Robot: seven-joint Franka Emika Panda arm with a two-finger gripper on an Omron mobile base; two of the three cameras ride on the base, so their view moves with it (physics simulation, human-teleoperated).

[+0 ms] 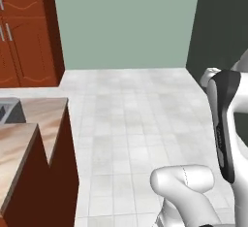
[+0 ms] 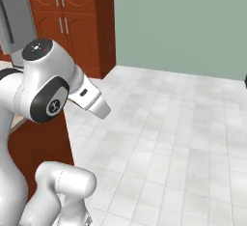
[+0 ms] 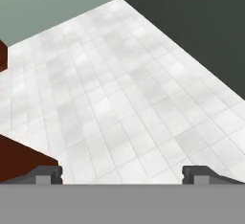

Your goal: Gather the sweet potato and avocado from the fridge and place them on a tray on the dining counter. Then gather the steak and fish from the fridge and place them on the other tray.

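Note:
My gripper [image 3: 122, 175] is open, its two dark fingertips [image 3: 48, 174] far apart, with nothing between them and pale tiled floor [image 3: 119, 98] beyond. The arm [image 2: 46, 87] is folded up over the base. A strip of the silver-grey fridge [image 2: 17, 12] stands at the far upper left of the right base view, door shut as far as I see. The sweet potato, avocado, steak, fish and both trays are out of view. A beige marbled counter top [image 1: 29, 134] with a red-brown front lies to the left; I cannot tell whether it is the dining counter.
Red-brown wooden cabinets [image 1: 26, 32] [image 2: 72, 22] stand against the green wall [image 1: 126, 22]. A grey basin edge [image 1: 9, 112] sits in the counter top. A dark wall [image 3: 191, 31] bounds the floor on the right. Open tiled floor [image 1: 135, 124] stretches ahead.

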